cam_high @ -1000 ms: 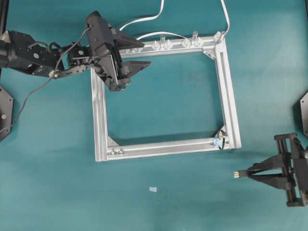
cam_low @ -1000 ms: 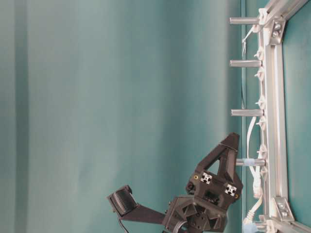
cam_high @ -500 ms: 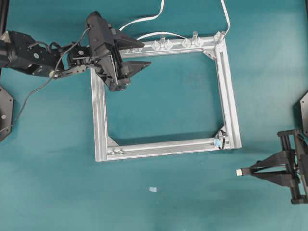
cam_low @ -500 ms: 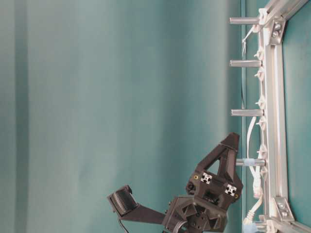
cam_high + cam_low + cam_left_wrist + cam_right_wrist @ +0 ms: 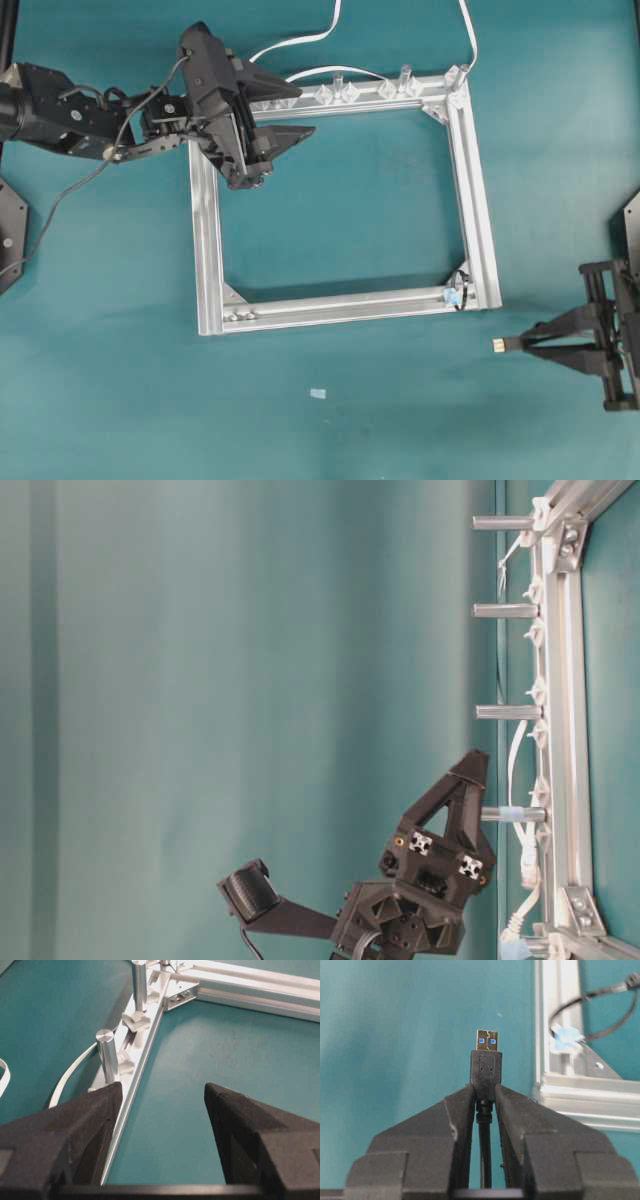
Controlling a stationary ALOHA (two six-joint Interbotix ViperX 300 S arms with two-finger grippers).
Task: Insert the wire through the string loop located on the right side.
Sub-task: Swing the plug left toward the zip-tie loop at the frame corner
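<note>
The wire's dark plug (image 5: 486, 1067) with its silvery tip sticks out from my right gripper (image 5: 485, 1091), which is shut on it; its thin black cable runs back between the fingers. In the overhead view that gripper (image 5: 522, 346) sits right of and below the frame's lower right corner, with the plug tip (image 5: 497, 345) pointing left. The string loop (image 5: 458, 285), a thin dark ring with a pale blue piece (image 5: 566, 1036) at its base, stands on that corner, ahead and to the right of the plug. My left gripper (image 5: 305, 112) hangs open over the frame's upper left corner, holding nothing.
A rectangular aluminium frame (image 5: 207, 230) lies on the teal table. Upright metal pegs (image 5: 107, 1055) and clear clips (image 5: 340, 93) line its top rail. White cables (image 5: 310, 38) trail off behind it. A small pale scrap (image 5: 318, 393) lies below the frame.
My right gripper has shifted slightly right and up in the overhead view, carrying the plug with it. The left arm has barely moved.
</note>
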